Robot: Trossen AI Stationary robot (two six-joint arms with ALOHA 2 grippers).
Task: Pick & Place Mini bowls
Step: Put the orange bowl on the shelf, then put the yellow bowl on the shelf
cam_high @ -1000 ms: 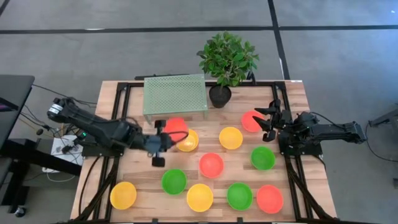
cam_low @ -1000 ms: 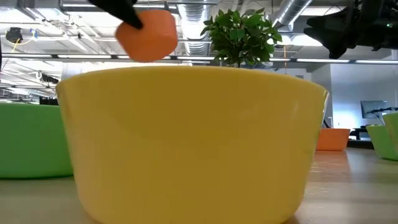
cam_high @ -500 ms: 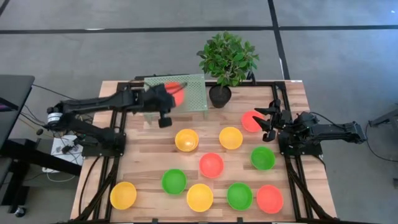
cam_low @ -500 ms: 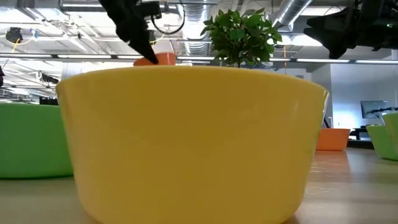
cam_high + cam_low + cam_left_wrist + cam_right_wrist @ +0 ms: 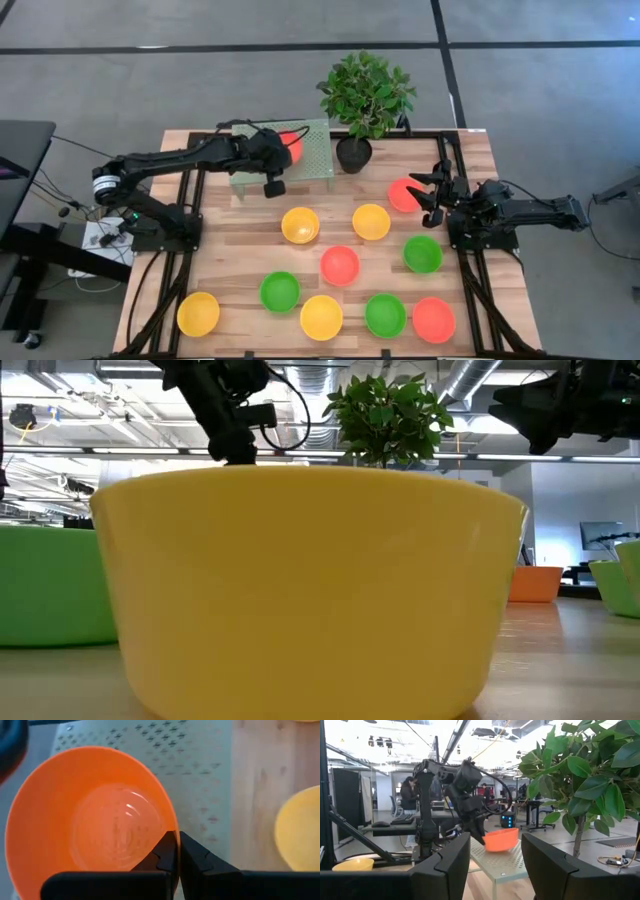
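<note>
My left gripper (image 5: 279,158) is over the pale green perforated rack (image 5: 312,163) at the table's far edge, shut on a red-orange mini bowl (image 5: 292,144). That bowl (image 5: 501,840) sits just over the rack top, mouth up; I cannot tell if it touches. In the low view it is hidden behind a near yellow bowl (image 5: 310,590). My right gripper (image 5: 428,196) waits open at the right side, beside a red-orange bowl (image 5: 402,193) resting on the table. Several more red-orange, yellow and green bowls sit mouth up on the wood. My left gripper pinches the red-orange bowl's rim (image 5: 169,822), one finger (image 5: 161,855) inside the bowl and the other (image 5: 196,861) outside its wall. The fingers slant down from the table's left and near side. The bowl stays mouth up, nearly level, above the rack top.
A black pot with a leafy plant (image 5: 354,152) stands right of the rack. Bowls lie at mid table: yellow (image 5: 300,225), yellow (image 5: 371,221), red-orange (image 5: 340,265), green (image 5: 422,253). A near row runs from yellow (image 5: 198,313) to red-orange (image 5: 433,319). People stand in the room beyond.
My left gripper has carried the red-orange bowl from above the yellow bowl at mid table toward the far edge, over the rack, then slightly right. In the low view the bowl has dropped from well above the near yellow bowl's rim to behind it. The gripper stayed shut.
</note>
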